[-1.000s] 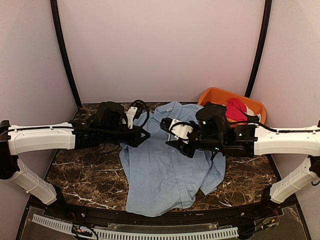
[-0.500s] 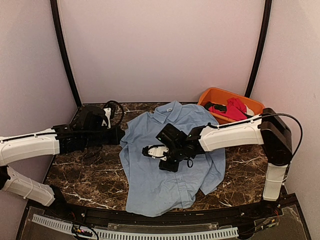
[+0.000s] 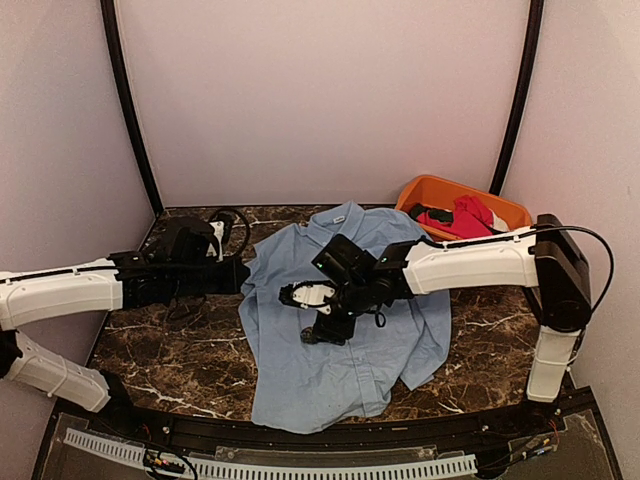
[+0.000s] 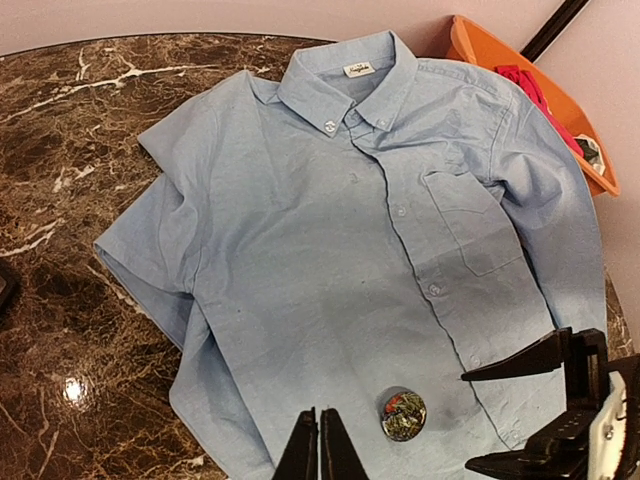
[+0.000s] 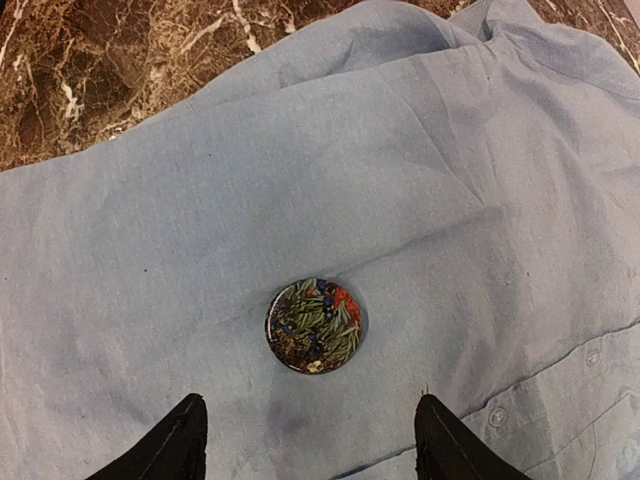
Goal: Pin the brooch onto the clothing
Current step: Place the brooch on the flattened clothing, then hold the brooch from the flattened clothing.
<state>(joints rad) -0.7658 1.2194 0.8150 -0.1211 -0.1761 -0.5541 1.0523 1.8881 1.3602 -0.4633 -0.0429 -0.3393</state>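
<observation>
The clothing, a light blue button-up shirt (image 3: 340,350) (image 4: 330,230) (image 5: 200,200), lies spread flat on the table with its collar at the far side. The brooch (image 4: 403,414) (image 5: 314,325), a small round disc with a green and red leafy print, rests on the shirt front beside the button placket. My right gripper (image 5: 308,400) (image 4: 467,420) hovers open just to the right of it, a finger on each side and neither touching it. At the shirt's left edge my left gripper (image 4: 318,415) (image 3: 240,275) is shut on nothing, a little left of the brooch.
An orange bin (image 3: 420,190) (image 4: 470,50) at the back right holds a red garment (image 3: 470,220). Dark marble tabletop (image 3: 170,340) shows around the shirt. A black cable loop (image 3: 228,218) sits by the left arm.
The right arm came down toward the shirt. The left gripper drew back to the shirt's left edge. The right gripper's jaws spread apart beside the brooch.
</observation>
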